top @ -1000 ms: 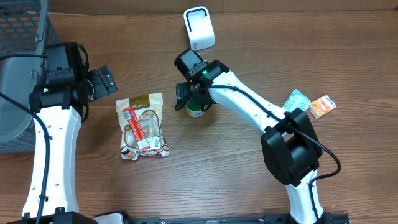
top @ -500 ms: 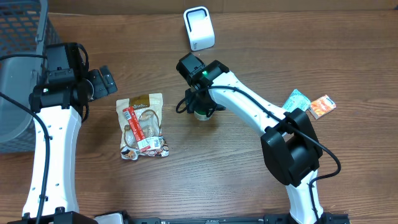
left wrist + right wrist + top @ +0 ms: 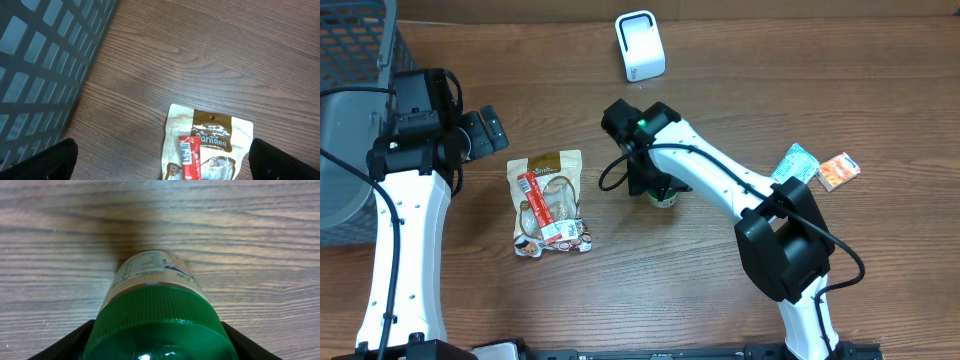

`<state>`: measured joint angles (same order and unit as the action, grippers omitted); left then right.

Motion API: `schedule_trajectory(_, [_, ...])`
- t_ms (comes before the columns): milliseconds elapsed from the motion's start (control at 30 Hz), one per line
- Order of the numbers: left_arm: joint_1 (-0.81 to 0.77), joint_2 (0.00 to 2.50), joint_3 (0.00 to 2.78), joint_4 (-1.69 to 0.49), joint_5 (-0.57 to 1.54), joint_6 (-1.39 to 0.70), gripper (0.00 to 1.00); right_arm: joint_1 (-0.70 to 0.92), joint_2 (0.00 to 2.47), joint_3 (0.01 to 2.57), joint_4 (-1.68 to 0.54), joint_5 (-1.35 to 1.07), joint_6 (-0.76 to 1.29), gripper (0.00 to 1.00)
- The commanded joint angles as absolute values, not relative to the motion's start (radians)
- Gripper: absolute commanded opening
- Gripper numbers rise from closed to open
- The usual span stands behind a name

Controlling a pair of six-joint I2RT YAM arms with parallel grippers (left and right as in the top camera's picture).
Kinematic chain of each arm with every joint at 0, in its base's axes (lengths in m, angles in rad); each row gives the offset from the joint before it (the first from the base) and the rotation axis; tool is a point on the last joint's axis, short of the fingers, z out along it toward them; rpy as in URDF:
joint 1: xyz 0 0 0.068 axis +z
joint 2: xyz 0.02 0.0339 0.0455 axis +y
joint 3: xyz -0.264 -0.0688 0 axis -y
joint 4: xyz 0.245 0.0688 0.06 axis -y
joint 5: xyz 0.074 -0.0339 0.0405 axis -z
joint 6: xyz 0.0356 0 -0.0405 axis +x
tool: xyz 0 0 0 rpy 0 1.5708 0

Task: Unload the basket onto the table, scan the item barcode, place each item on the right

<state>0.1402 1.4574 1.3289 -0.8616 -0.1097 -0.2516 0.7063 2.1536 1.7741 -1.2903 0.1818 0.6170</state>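
A small jar with a green ribbed lid (image 3: 157, 322) and a white printed label (image 3: 147, 269) fills the right wrist view. My right gripper (image 3: 157, 347) is shut on the jar, its black fingers pressed to both sides of the lid. From overhead the right gripper (image 3: 655, 187) covers most of the jar (image 3: 666, 198) at mid-table. The white scanner (image 3: 640, 45) stands at the far edge, well apart from the jar. No barcode shows on the jar. My left gripper (image 3: 485, 131) hangs open and holds nothing.
A snack pouch (image 3: 550, 202) with a red stick pack on it lies left of centre, below my left gripper (image 3: 164, 161). A grey mesh basket (image 3: 350, 120) fills the left edge. Two small packets (image 3: 798, 160) (image 3: 839, 169) lie at the right.
My right gripper has shut on the jar and carried it toward the near right, away from the scanner. The left arm has not moved.
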Motion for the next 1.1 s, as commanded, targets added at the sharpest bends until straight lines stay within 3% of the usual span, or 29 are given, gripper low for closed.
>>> schedule_trajectory(0, [0.144, 1.453, 1.345, -0.86, -0.114, -0.235, 1.0, 0.731, 2.162, 1.772, -1.297, 0.191, 0.629, 0.73])
schedule_trajectory(467, [0.144, 1.453, 1.345, -0.86, -0.114, -0.235, 1.0, 0.745, 2.162, 1.772, -1.342, 0.191, 0.622, 0.77])
schedule_trajectory(633, [0.144, 1.453, 1.345, -0.86, -0.114, -0.235, 1.0, 0.745, 2.162, 1.772, -1.341, 0.191, 0.621, 0.89])
schedule_trajectory(1067, [0.144, 1.453, 1.345, -0.86, -0.114, -0.235, 1.0, 0.745, 2.162, 1.766, -1.345, 0.19, 0.615, 0.74])
